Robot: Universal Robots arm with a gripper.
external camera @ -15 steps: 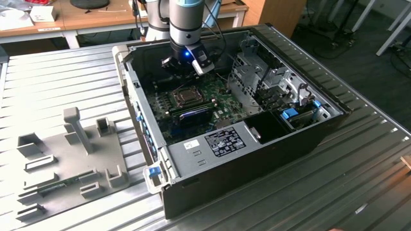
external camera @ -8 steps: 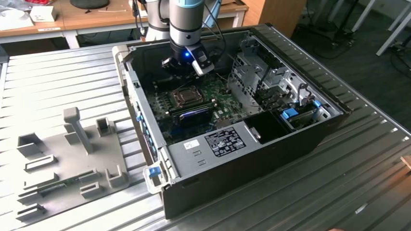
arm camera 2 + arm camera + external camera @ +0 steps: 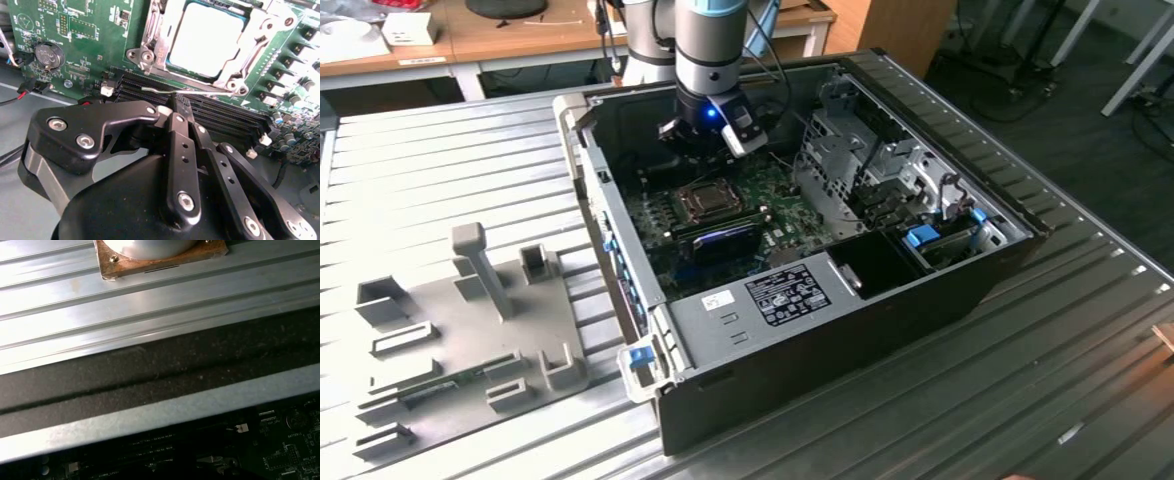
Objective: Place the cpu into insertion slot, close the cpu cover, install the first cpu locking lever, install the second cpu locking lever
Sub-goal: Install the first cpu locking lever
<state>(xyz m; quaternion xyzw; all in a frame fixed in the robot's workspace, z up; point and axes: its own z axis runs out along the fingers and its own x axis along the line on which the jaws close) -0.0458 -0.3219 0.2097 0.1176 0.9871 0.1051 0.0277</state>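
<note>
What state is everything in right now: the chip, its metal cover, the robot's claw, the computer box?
cpu: lying flat under the cover.
cpu cover: down over the cpu.
locking lever: lying level beside the cover; latched or not, cannot tell.
gripper: shut, tip close to the lever.
computer case: open, lying on its side.

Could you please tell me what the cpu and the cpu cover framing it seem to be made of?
The cpu: a metal top, bright, glaring white in the light. The cpu cover: probably thin steel plate, shiny, with bright reflections and sharp stamped edges.
</note>
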